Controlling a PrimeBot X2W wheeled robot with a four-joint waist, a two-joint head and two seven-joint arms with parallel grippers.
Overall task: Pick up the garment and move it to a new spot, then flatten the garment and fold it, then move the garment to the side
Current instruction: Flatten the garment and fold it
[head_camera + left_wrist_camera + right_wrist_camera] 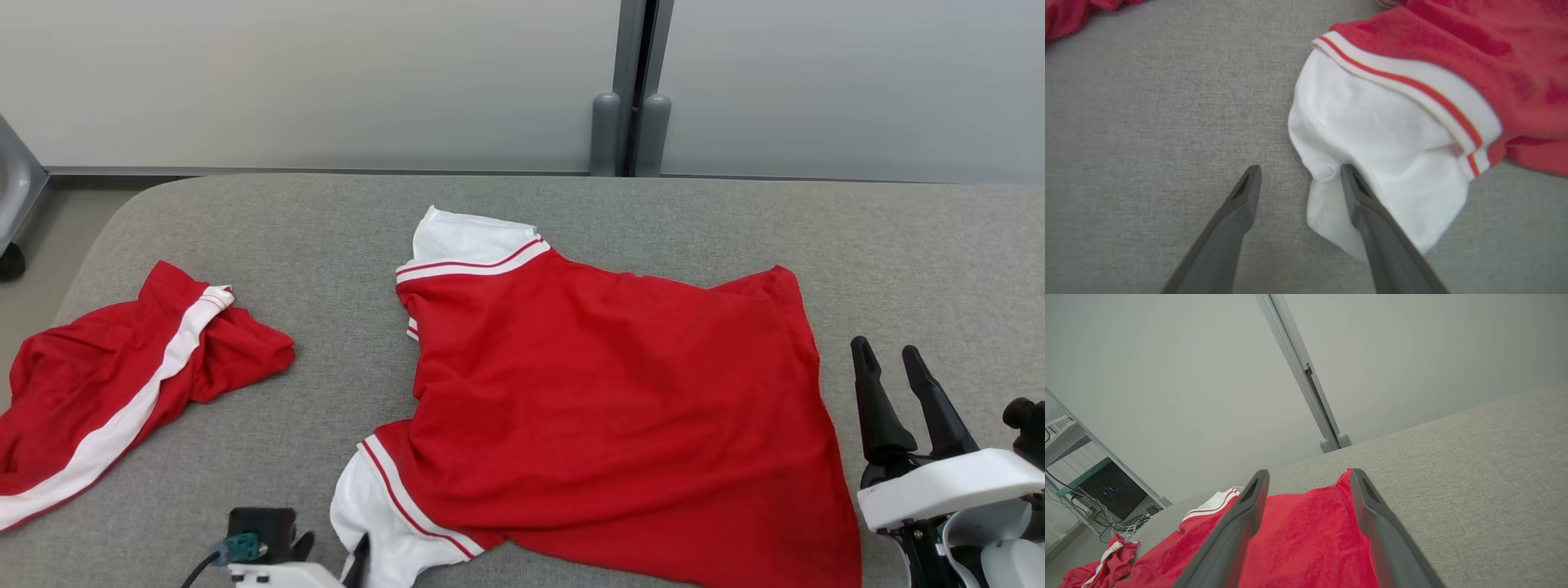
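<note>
Red short-sleeved jersey shirt [612, 408] with white, red-striped sleeves lies spread mid-way across a grey upholstered surface [326, 229], with crumpled red white-striped shorts [122, 384] well to its left. The right gripper [884, 349] stands just beside the hem, fingers spread; the left gripper [333, 549] is at the near white sleeve [367, 506]. Left wrist view: fingers parted, one touching that sleeve's edge. Right wrist view: fingers apart above red cloth.

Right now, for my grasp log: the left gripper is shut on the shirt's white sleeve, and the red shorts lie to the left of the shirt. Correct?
Not quite. The left gripper is open, its fingers spread at the edge of the white sleeve and not closed on it, as the left wrist view shows. The red shorts do lie to the left of the shirt.
</note>
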